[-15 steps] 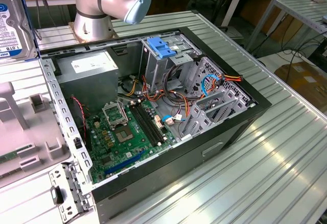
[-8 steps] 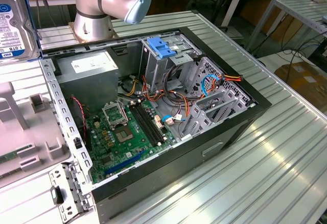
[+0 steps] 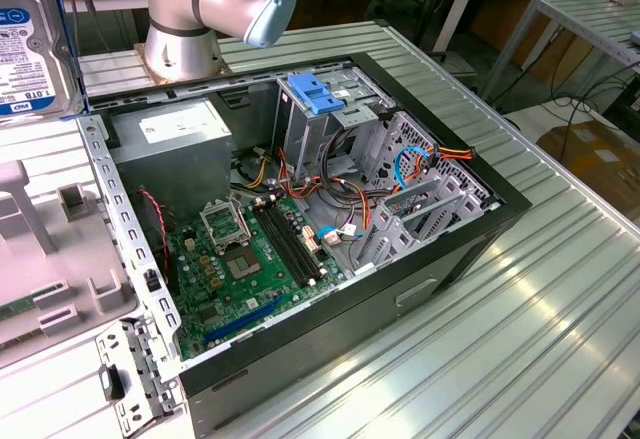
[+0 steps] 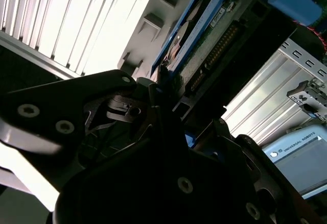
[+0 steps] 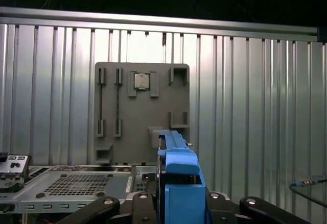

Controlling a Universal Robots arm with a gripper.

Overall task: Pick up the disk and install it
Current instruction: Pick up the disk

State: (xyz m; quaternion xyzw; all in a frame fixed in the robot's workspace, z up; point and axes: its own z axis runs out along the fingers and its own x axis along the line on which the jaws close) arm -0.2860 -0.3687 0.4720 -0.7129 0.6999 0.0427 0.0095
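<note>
While the gripper (image 5: 180,203) is clamping the disk (image 5: 178,175) between closed fingers, it is standing on edge in the first wrist view, a blue side rail facing the camera, its long axis pointing straight out from the gripper toward the grey parts tray (image 5: 141,112). At the exterior view's upper left the disk (image 3: 30,49) is hanging label-out, close to the open computer case (image 3: 430,249) on the ribbed table (image 3: 560,339).

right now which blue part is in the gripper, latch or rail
The blue rail on the disk, clamped in the gripper; the blue latch sits on the drive cage.
</note>
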